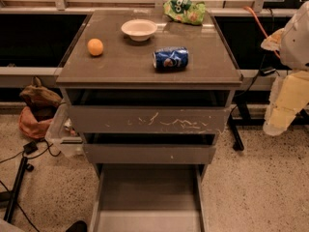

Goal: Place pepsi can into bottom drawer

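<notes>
The pepsi can [171,58], blue with a round logo, lies on its side on the right half of the cabinet top [125,66]. The bottom drawer [147,197] is pulled out wide, and the part of its flat grey floor that shows is bare. Above it, the scratched-front drawer [149,119] and the smaller middle drawer [149,153] are each pulled out a little. My arm's white and cream links [287,98] hang at the right edge, beside the cabinet and away from the can. My gripper is in view.
On the cabinet top are an orange [95,47], a white bowl [139,29] and a green chip bag [185,10]. A clear plastic bin [63,137] and a brown bag [36,105] sit at the cabinet's left. Cables and a stand leg [17,187] lie on the floor at left.
</notes>
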You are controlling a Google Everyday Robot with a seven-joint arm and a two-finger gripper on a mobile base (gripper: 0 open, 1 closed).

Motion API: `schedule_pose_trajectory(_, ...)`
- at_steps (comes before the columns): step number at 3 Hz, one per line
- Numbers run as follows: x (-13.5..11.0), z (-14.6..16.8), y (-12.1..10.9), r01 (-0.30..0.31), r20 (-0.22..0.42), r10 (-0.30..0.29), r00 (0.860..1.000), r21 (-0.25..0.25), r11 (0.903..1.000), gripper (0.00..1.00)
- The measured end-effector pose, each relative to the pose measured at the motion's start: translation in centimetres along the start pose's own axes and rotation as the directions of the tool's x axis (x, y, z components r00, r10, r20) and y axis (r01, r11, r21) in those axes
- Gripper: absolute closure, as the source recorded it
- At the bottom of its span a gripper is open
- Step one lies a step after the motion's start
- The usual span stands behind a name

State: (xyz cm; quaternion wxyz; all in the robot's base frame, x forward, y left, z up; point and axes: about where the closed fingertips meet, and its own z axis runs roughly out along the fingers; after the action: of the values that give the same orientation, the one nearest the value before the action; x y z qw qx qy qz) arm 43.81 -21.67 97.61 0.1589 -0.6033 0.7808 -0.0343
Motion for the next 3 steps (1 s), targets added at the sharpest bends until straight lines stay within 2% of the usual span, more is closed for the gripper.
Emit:
schedule_pose_trajectory(1,0.0,0.0,0.0,0.000,0.000,0.000,1.000,0.000,1.0000,0.00)
schedule_pose_trajectory(2,-0.4,0.8,-0.9,0.017,0.037,-0.018,0.999,0.024,0.9996,0.00)
schedule_pose_trajectory(3,-1.3,3.5,-3.9,0.052,0.122,-0.058,0.991,0.056,0.9971,0.00)
